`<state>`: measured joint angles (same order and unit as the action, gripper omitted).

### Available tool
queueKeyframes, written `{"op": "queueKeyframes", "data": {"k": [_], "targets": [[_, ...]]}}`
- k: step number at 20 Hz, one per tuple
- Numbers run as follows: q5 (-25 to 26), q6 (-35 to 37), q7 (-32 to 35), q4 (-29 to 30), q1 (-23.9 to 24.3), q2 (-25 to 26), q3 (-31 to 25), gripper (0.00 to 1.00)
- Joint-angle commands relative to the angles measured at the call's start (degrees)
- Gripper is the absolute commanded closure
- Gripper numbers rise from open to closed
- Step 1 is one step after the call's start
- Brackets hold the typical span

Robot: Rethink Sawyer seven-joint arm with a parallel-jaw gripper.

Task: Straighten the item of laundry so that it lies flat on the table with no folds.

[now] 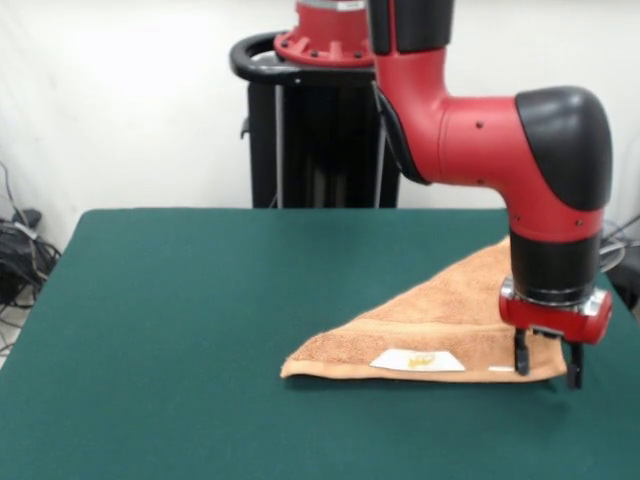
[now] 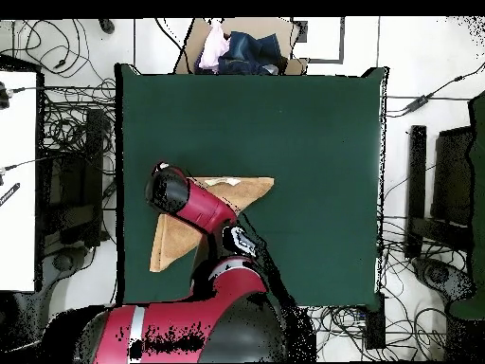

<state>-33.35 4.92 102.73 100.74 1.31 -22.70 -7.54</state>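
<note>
gripper [image 1: 547,364] over folded towel [image 1: 440,320], contact unclear

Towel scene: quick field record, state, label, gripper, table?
towel: folded into a triangle, not flat
label: white, on top near the front edge
gripper: open, fingers down at the towel's front corner
arm: covers part of the towel in the overhead view
table: dark green
task: not yet done
</note>
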Motion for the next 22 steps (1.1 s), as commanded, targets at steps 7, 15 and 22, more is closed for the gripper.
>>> {"op": "queueKeyframes", "data": {"k": [7, 15, 22], "targets": [[1.38, -1.85, 12.18, 4.72, 1.06, 0.77, -5.37, 0.0], [0.59, -1.04, 12.73, 4.96, 0.18, 0.08, -5.08, 0.0], [1.94, -4.6, 12.3, 3.28, 1.17, 2.92, -6.51, 0.0]]}}
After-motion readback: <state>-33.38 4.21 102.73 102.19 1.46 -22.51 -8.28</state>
